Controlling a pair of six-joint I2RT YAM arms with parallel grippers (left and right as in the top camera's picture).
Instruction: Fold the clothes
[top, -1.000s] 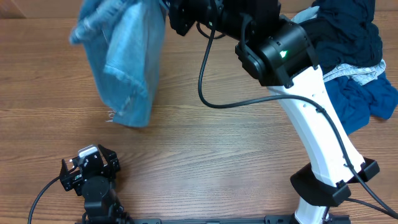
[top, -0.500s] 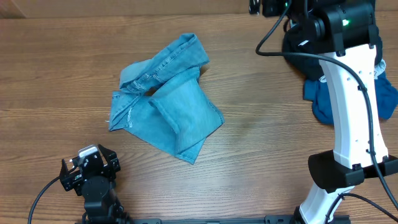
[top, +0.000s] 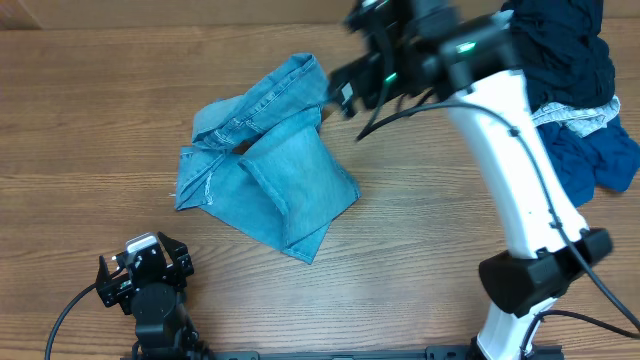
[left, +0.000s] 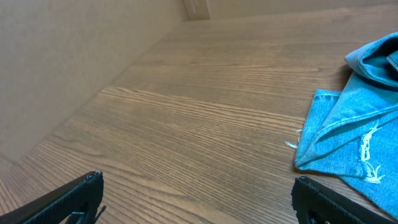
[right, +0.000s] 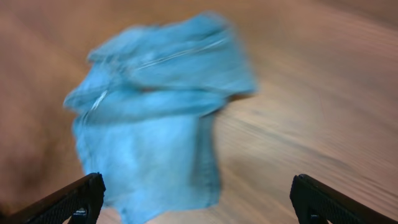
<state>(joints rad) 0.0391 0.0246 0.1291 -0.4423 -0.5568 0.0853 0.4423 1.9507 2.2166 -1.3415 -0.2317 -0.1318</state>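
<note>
Lying in a loose heap just to 9 o'clock of the table's (top: 420, 250) middle, the jeans (top: 270, 170) are bunched rather than flat. One layer is doubled over another, and frayed threads show at their 8 o'clock corner. That rumpled lie suggests no proper fold has been made yet, so they probably need spreading out first.

The right gripper (right: 196, 186) hangs over the jeans' 1 o'clock edge, fingers spread wide with nothing between them. Its camera looks down on the denim, though the view is blurred. It seems placed there to pick an edge to grip.

The left gripper (top: 143, 265) sits at 7 o'clock on the table, well apart from the jeans, released and empty. Its view catches only the frayed corner at 3 o'clock. It looks parked out of the way until a second hold is needed.

The pile (top: 560, 45) of dark clothes sits at the 2 o'clock corner, probably kept there to leave working room.
</note>
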